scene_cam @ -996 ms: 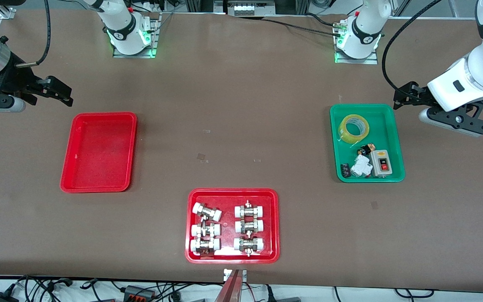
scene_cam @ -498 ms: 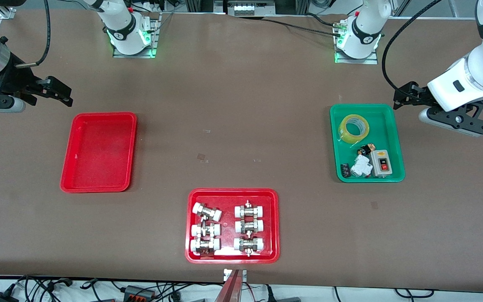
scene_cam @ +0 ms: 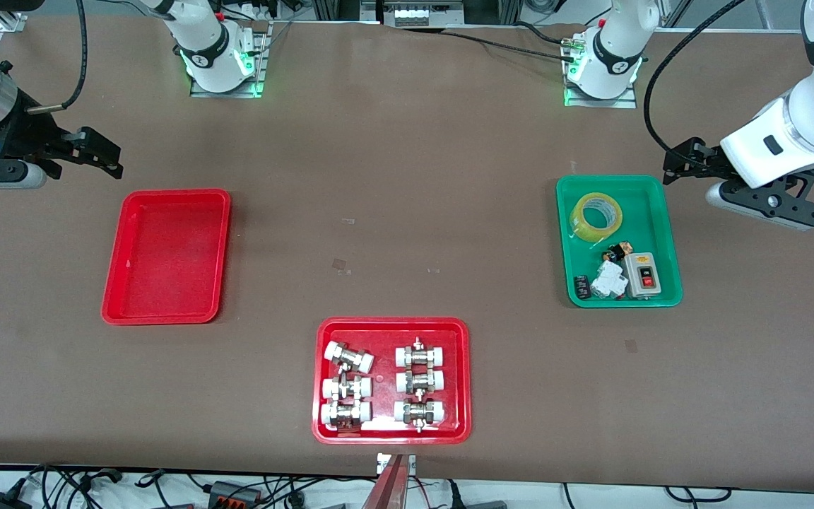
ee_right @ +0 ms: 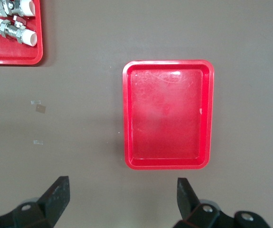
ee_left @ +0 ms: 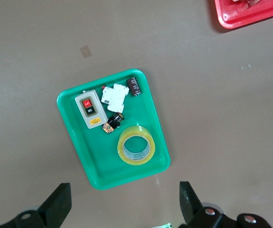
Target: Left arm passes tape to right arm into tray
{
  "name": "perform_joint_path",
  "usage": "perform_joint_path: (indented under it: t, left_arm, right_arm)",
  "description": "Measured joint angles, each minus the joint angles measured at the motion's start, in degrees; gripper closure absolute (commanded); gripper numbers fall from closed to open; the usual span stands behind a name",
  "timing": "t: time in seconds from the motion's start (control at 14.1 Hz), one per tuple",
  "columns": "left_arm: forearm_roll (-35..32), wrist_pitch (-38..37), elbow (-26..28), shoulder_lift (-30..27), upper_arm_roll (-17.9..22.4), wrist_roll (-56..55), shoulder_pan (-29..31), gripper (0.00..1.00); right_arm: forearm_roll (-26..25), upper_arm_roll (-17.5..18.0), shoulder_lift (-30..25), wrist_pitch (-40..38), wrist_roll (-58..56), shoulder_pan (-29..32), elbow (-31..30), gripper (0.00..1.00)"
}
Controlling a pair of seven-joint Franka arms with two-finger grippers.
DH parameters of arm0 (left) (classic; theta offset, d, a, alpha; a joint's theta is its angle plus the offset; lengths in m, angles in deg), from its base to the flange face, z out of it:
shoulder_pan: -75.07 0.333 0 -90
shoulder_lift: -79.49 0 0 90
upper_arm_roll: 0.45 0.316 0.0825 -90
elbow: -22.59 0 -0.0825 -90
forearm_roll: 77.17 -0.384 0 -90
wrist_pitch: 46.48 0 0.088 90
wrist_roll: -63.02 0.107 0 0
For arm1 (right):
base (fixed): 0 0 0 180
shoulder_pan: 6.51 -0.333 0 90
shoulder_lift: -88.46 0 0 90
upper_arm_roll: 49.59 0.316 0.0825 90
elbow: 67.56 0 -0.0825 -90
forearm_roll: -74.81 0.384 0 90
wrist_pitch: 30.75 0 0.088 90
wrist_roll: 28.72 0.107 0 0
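Note:
The tape [scene_cam: 578,223], a yellowish roll, lies in the green tray [scene_cam: 651,212] at the left arm's end of the table, at the tray's end nearest the robot bases. It also shows in the left wrist view [ee_left: 121,151]. My left gripper [scene_cam: 680,164] is open and empty, up in the air over the bare table beside the green tray [ee_left: 103,164]; its jaws [ee_left: 124,191] stand wide apart. The plain red tray [scene_cam: 167,254] lies empty at the right arm's end. My right gripper [scene_cam: 109,159] is open and empty over the table beside it [ee_right: 167,114], jaws wide [ee_right: 122,185].
The green tray also holds a grey switch box [scene_cam: 641,274], a white part [scene_cam: 608,281] and small dark parts. A second red tray [scene_cam: 391,329] with several white-capped metal fittings sits near the front edge, midway along the table.
The right arm's wrist has shifted very slightly. Nothing else has visibly moved.

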Motion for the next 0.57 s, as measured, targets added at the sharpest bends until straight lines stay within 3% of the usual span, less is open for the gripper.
perform_joint_path:
  t: [0.36, 0.57]
  left_arm:
    - [0.0, 0.9, 0.3, 0.1, 0.0, 0.0, 0.6, 0.00]
    - [0.0, 6.8, 4.0, 0.8, 0.1, 0.0, 1.3, 0.00]
  right_arm:
    - [0.0, 0.0, 0.0, 0.0, -0.1, 0.0, 0.0, 0.00]
    - [0.0, 0.0, 0.0, 0.0, -0.1, 0.0, 0.0, 0.00]
